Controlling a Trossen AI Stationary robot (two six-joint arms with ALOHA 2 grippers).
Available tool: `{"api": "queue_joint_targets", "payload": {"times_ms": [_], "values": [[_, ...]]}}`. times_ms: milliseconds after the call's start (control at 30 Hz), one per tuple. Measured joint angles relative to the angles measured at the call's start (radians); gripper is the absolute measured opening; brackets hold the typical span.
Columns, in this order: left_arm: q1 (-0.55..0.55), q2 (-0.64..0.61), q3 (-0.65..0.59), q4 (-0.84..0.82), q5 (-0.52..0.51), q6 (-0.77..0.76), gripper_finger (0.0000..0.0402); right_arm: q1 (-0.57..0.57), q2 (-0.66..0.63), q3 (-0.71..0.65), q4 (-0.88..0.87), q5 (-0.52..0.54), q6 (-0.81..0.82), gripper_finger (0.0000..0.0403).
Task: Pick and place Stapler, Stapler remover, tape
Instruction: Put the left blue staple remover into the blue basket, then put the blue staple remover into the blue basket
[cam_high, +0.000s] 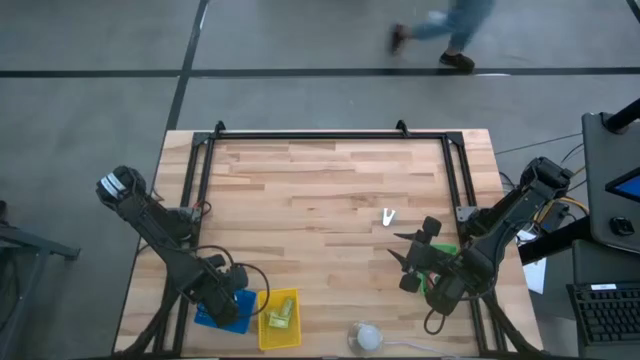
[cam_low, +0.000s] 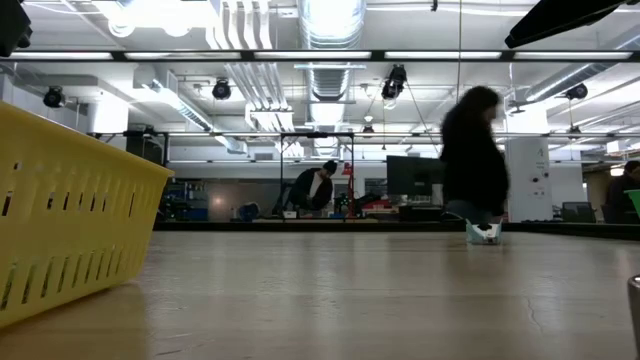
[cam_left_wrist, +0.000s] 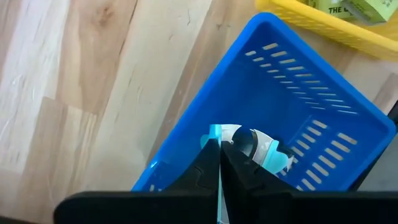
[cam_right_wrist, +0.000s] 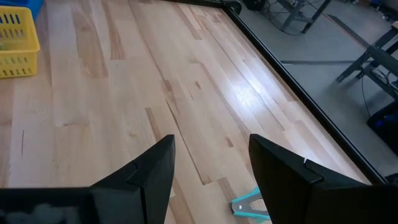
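At the bottom of the high view a white rounded object (cam_high: 367, 337) lies near the table's front edge, too blurred to name. Just left of it stands a yellow basket (cam_high: 291, 300) with yellow-green packets inside, and touching its left side is a blue basket (cam_high: 238, 318). The left gripper (cam_high: 222, 290) hangs over the blue basket in the lower left of the frame. In the left wrist view its fingers (cam_left_wrist: 208, 167) are pressed together with no gap, their tips down inside the blue basket (cam_left_wrist: 298, 81), and the tips hold a light blue and white stapler remover (cam_left_wrist: 258, 146) above the basket floor. A corner of the yellow basket (cam_left_wrist: 311, 18) shows at the upper right of that view.

In the lower right of the high view the right gripper (cam_high: 410, 258) hovers above the bare wooden table (cam_high: 320, 190), its fingers partly open and holding nothing. A little up and left of it, right of the table's centre, lies a second small white and light blue stapler remover (cam_high: 388, 217), apart from the gripper. The right wrist view shows this stapler remover (cam_right_wrist: 250, 204) at the bottom of the frame, partly hidden behind one finger, with the yellow basket (cam_right_wrist: 18, 43) far off in the upper left corner.

No stapler or tape rolls can be made out in any view.

At the top of the high view a person (cam_high: 445, 30) walks across the grey floor beyond the table.
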Motion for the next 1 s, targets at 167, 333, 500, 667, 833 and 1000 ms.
{"api": "queue_joint_targets", "payload": {"times_ms": [167, 333, 500, 667, 833, 1000], "values": [[0.000, 0.000, -0.002, 0.019, -0.037, -0.011, 0.0007, 0.000, 0.000, 0.000, 0.001, 0.000, 0.000, 0.0201], [0.002, 0.000, -0.003, 0.053, -0.130, -0.028, 0.0007, 0.000, 0.000, 0.000, 0.008, 0.000, 0.000, 0.0201], [0.002, 0.000, -0.003, 0.057, -0.154, -0.120, 0.0007, 0.000, 0.000, 0.000, 0.009, 0.000, -0.003, 0.0201], [0.002, 0.000, -0.003, 0.055, -0.154, -0.185, 0.0021, 0.000, 0.000, 0.000, 0.012, 0.000, -0.008, 0.0201], [0.002, 0.000, -0.003, 0.054, -0.156, -0.212, 0.0081, 0.000, 0.000, 0.000, 0.013, 0.000, -0.010, 0.0201], [0.002, -0.005, -0.003, 0.054, -0.136, -0.214, 0.0137, 0.000, 0.000, 0.000, 0.014, 0.000, -0.010, 0.0201]]}}
